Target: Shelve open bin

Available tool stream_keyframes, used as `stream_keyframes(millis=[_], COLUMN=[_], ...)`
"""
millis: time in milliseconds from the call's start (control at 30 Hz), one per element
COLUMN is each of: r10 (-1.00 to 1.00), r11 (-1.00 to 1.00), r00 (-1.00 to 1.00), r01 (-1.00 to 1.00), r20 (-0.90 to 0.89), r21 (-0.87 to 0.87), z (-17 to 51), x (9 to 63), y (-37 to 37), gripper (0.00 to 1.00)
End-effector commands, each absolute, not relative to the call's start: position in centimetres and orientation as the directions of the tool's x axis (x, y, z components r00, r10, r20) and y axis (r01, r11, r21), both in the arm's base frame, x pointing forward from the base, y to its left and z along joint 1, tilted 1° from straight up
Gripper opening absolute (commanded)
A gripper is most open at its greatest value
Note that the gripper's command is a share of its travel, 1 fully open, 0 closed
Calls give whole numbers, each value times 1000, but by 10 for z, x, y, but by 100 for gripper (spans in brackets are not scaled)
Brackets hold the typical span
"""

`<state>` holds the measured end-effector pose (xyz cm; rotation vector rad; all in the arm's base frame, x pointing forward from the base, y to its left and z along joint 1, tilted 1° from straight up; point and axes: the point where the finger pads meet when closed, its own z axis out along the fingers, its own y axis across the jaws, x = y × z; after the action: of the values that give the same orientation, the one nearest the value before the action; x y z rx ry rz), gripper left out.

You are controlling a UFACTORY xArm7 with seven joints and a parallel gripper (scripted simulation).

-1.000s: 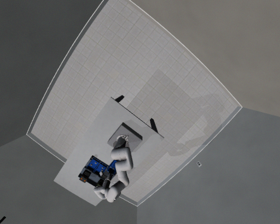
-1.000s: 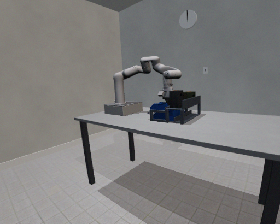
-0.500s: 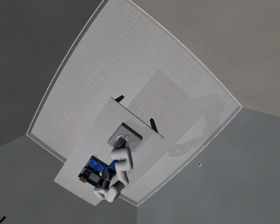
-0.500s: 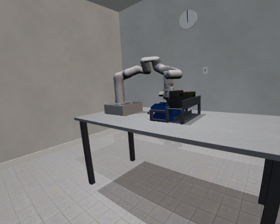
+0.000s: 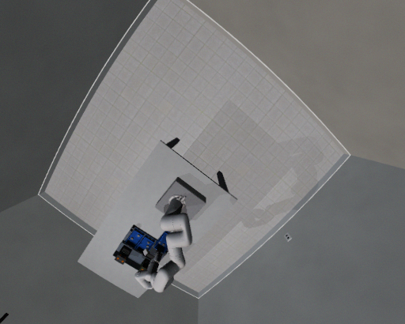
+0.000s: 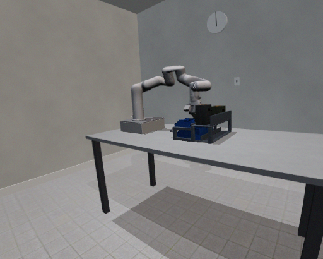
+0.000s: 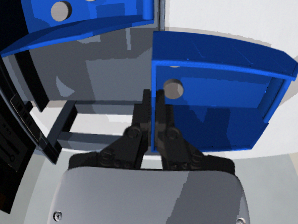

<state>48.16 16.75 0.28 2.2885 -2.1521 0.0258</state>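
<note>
In the wrist view my gripper points down, its fingers closed on the left wall of the blue open bin. A round grey hole shows in that bin near the fingers. The bin hangs to the right of the free place, a bare grey stretch of shelf floor. How high its underside is, and its exact tilt, I cannot tell. Other blue bins stand on the shelf beyond the free place. In the exterior view the fingertips are hidden behind dark boxes.
Dark boxes rise over one side of the shelf, beside a grey upright board. Dark frame bars cross the near end of the free place. The arm's base block stands on the table.
</note>
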Motion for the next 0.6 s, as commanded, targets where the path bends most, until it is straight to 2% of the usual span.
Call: stream_keyframes(millis=[0, 567], r10=[-998, -998], r11=[-61, -61], r00=[61, 61], r01=[-998, -998], r20=[12, 12], r21=[-15, -15], z=[5, 5], x=[489, 499], y=[168, 168], gripper=[0, 0])
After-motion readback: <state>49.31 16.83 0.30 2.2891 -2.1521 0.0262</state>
